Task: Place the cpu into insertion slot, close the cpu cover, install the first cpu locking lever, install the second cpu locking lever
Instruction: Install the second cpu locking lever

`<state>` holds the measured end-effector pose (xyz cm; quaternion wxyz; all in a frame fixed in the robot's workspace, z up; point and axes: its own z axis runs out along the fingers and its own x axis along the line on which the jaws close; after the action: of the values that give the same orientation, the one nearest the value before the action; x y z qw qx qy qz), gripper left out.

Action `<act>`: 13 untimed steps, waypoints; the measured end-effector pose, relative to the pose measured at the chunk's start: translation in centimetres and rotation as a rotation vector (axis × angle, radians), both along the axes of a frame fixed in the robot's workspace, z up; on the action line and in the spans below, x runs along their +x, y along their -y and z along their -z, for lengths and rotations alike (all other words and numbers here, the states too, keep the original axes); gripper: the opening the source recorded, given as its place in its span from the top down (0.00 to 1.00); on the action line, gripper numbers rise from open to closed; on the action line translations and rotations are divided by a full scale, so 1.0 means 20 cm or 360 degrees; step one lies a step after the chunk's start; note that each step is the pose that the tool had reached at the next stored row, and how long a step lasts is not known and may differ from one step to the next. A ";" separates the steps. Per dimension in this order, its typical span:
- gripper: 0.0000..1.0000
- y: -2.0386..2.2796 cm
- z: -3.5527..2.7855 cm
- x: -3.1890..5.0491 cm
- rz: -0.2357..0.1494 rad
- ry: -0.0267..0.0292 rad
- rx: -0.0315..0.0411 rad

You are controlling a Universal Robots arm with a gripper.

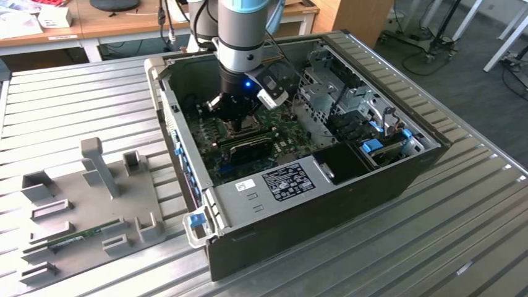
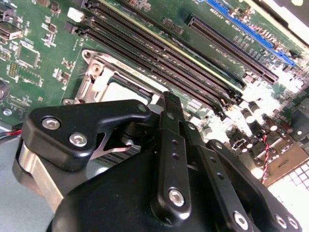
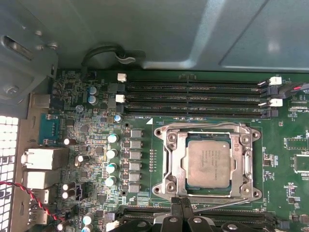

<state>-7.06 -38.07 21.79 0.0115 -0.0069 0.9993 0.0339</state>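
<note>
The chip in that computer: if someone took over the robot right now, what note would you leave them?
Gripper: down inside the computer case, at the edge of the socket; its fingers are shut on nothing.
Chip: lying flat in the socket.
Cover: the metal frame is down around the chip.
Levers: a thin wire lever runs along the socket edge by the gripper; whether it is latched cannot be told.
Done: chip placed, cover lowered.
Left: check both levers.

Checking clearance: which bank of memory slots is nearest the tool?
The bank right beside the tool; the other bank lies beyond the insertion slot.
</note>
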 end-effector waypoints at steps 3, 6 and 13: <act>0.89 0.000 0.000 0.000 0.0000 0.00002 0.0000; 0.89 0.000 0.002 -0.004 0.0000 0.00012 0.0001; 0.89 0.000 0.017 -0.029 0.0000 0.00014 -0.0007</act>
<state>-7.63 -38.07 21.44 0.0119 -0.0070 0.9994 0.0317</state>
